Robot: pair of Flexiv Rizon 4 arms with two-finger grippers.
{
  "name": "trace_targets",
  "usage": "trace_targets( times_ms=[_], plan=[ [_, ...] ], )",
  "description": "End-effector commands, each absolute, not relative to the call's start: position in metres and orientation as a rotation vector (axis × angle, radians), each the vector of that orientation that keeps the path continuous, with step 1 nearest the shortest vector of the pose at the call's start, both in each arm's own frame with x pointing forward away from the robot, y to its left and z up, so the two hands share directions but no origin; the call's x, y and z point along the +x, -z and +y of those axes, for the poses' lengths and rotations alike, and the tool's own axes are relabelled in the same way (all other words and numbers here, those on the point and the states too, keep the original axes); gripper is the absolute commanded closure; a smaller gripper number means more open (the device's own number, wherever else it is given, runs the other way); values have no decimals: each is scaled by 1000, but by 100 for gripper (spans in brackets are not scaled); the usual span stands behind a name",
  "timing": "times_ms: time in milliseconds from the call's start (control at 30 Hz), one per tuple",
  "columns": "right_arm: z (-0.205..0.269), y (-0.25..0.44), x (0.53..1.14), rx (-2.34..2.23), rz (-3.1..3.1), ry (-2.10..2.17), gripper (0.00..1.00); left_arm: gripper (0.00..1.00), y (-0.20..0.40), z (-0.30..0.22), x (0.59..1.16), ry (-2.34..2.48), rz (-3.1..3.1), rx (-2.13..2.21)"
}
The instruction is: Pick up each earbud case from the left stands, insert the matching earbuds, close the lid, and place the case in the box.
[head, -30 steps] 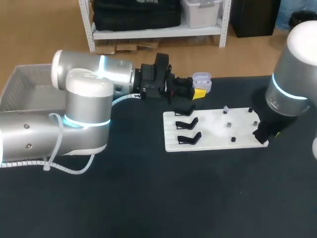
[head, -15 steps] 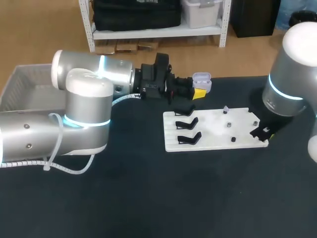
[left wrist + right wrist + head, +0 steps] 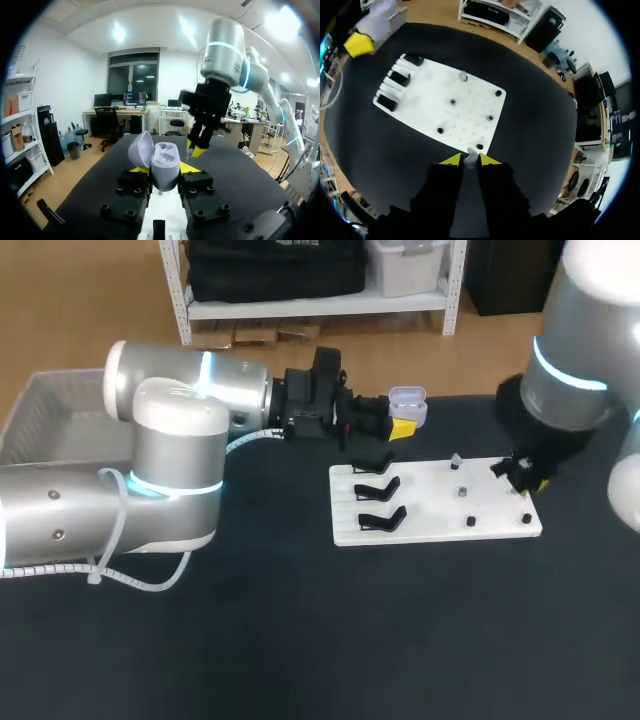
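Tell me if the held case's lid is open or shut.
Open: the earbud case has its lid swung back, exposing its inside.

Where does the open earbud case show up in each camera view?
Head view: earbud case in the left gripper, behind the white board.
Left wrist view: between its own fingers, lid open.
Right wrist view: far ahead, beyond the board's black stands, beside a yellow tip.
Shared landmark: the left gripper's yellow tips.

black table [image 3: 300, 640], white pegboard [image 3: 430, 500]
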State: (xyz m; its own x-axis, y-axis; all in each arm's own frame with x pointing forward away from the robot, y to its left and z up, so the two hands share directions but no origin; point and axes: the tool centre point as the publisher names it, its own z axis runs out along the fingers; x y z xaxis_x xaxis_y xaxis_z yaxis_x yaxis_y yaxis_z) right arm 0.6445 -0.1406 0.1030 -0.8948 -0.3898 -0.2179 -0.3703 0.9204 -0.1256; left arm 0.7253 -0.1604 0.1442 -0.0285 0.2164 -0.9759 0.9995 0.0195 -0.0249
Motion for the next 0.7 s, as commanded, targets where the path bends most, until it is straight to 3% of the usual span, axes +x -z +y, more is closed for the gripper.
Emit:
trace_targets(
  times_ms=[33,333,700],
  plan=[
    [-122,-155,637,-491,2903,101,100,100,-143,-160,726,1106,1389,1339],
    [-84,-198,639,-550,2873,66,100,100,-143,-160,726,1106,1389,1339],
    [-84,-198,639,-550,2873,66,100,100,-143,-160,726,1106,1389,1339]
  ],
)
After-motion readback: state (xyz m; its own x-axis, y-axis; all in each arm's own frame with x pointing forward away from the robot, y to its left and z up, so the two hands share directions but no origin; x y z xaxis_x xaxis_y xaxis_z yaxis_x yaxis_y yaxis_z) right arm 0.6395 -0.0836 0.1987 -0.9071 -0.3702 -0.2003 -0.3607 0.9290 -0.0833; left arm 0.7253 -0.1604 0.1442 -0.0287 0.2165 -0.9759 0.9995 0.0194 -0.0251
